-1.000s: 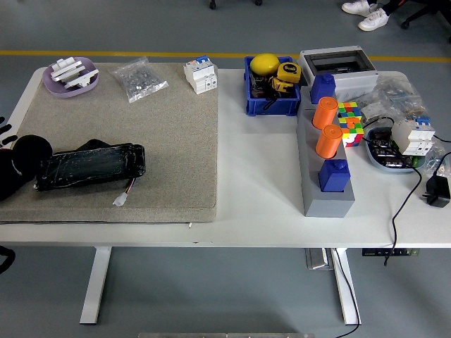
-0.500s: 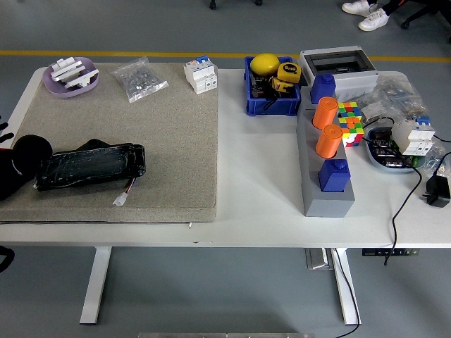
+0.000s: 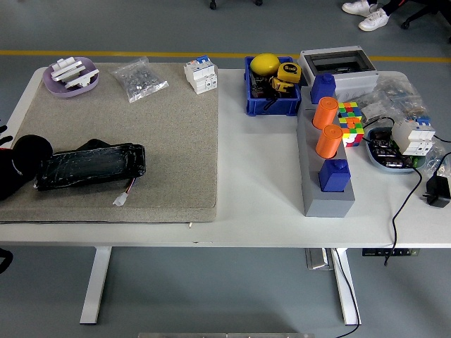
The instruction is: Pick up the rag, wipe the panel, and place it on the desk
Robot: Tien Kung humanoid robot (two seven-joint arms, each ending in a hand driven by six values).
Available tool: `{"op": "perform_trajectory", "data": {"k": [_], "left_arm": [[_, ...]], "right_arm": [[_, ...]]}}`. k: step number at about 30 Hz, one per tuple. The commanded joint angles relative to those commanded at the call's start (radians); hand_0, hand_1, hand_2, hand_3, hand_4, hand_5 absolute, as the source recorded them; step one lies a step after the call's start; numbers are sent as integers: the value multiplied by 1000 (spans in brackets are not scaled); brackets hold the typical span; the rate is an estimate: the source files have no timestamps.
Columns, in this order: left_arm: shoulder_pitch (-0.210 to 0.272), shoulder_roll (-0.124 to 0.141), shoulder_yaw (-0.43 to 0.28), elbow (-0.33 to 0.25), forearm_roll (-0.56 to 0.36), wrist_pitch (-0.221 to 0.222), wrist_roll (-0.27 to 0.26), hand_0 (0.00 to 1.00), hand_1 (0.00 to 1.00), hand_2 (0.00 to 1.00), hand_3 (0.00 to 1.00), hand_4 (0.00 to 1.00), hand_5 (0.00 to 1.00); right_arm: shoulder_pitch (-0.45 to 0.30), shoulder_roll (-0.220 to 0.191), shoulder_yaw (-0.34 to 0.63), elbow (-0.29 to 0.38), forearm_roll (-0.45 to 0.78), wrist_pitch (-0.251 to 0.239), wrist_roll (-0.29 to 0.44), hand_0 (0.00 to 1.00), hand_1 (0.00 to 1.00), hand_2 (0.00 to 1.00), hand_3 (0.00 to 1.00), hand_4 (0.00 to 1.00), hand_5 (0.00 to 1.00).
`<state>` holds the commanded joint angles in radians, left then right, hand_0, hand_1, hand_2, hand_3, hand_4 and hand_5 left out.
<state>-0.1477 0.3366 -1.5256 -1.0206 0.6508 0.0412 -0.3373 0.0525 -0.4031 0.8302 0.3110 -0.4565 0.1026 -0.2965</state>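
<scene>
— Looking at the left edge of the white counter (image 3: 261, 211), what do you make of that black shape?

— That's the left robot hand (image 3: 17, 165), dark and bulky, raised over the big grey felt mat (image 3: 141, 134). In view it is right by the left end of the long black plastic-wrapped panel (image 3: 90, 165). I can't tell whether its fingers are curled or spread; it all blurs into one black mass.

— And the rag?

— A bit of black cloth (image 3: 91, 145) peeks out along the far edge of the panel; that may be it, but I can't be sure. A small white connector on thin wires (image 3: 121, 199) trails off the panel's near right corner.

— Anything else on the mat?

— At the far side, a lilac oval dish with white pieces (image 3: 70, 74), a clear bag of small metal parts (image 3: 139, 79) and a white circuit breaker (image 3: 200, 74).

— To the right?

— A blue plastic bin with a yellow object (image 3: 271, 84), and a grey tray holding orange cylinders and blue blocks (image 3: 325, 158).
</scene>
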Motion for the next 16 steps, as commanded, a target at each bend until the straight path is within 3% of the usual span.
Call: {"op": "perform_trajectory", "data": {"k": [16], "left_arm": [[-6,8,3,-1,5,3,1,454,560,564,555,407,2]], "right_arm": [[1,3,7,7,-10,0,-1,790,719,723,697,998,735]]}}
